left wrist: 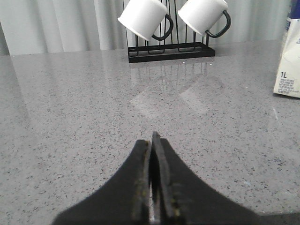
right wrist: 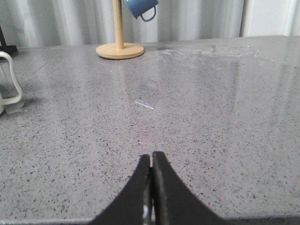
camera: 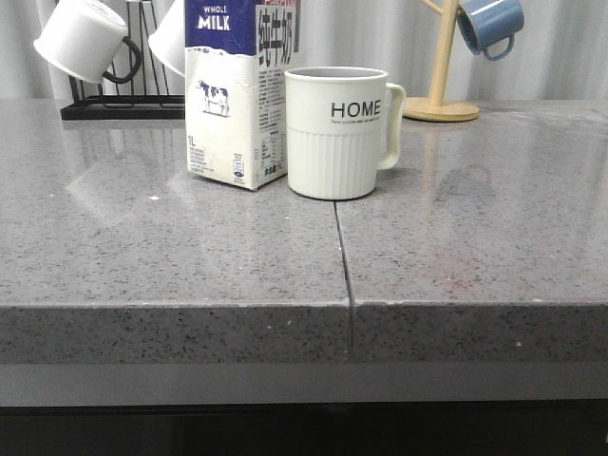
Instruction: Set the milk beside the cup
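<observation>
The milk, a tall white carton with a dark blue top, a cow picture and Chinese characters, stands upright on the grey counter, touching or almost touching the left side of the cup. The cup is a cream-white ribbed mug reading "HOME", handle to the right. The carton's lower corner also shows in the left wrist view, and the cup's handle in the right wrist view. My left gripper is shut and empty, low over the counter, far from the carton. My right gripper is shut and empty. Neither gripper shows in the front view.
A black rack with plain white mugs stands at the back left; it also shows in the left wrist view. A wooden mug tree with a blue mug stands at the back right. A seam runs through the counter.
</observation>
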Controlling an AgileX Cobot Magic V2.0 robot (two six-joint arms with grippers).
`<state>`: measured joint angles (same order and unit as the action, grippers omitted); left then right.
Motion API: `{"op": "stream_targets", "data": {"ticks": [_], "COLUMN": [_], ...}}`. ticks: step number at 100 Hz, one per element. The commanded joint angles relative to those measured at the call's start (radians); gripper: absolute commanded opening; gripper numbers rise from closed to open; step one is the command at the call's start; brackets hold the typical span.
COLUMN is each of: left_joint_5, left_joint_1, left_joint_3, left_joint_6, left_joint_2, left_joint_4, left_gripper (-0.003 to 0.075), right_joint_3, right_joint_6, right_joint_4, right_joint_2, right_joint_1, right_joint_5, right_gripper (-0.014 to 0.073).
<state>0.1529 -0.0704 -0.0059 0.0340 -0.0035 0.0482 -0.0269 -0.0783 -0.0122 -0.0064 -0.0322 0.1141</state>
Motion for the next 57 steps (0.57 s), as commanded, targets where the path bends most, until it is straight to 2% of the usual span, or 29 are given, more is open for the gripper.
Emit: {"op": "stream_targets", "data": {"ticks": [1,57], "left_joint_5": [-0.073,-0.073], "left_joint_1": [0.002,0.002], "left_joint_3": [0.046,0.046], "left_joint_6": [-0.001,-0.001], "left_joint_2": [-0.030,-0.030], "left_joint_4": [0.000,0.000], "left_gripper": [-0.0020,-0.0020], "right_joint_3": [0.008,0.008], "right_joint_6": [0.078,0.087], "right_joint_4": [0.045,0.048], "right_joint_2": [-0.022,-0.022], "right_joint_1": [-0.008,-0.008], "right_joint_5": [-0.060,-0.072], "right_gripper": [-0.0066,-0.0066]}}
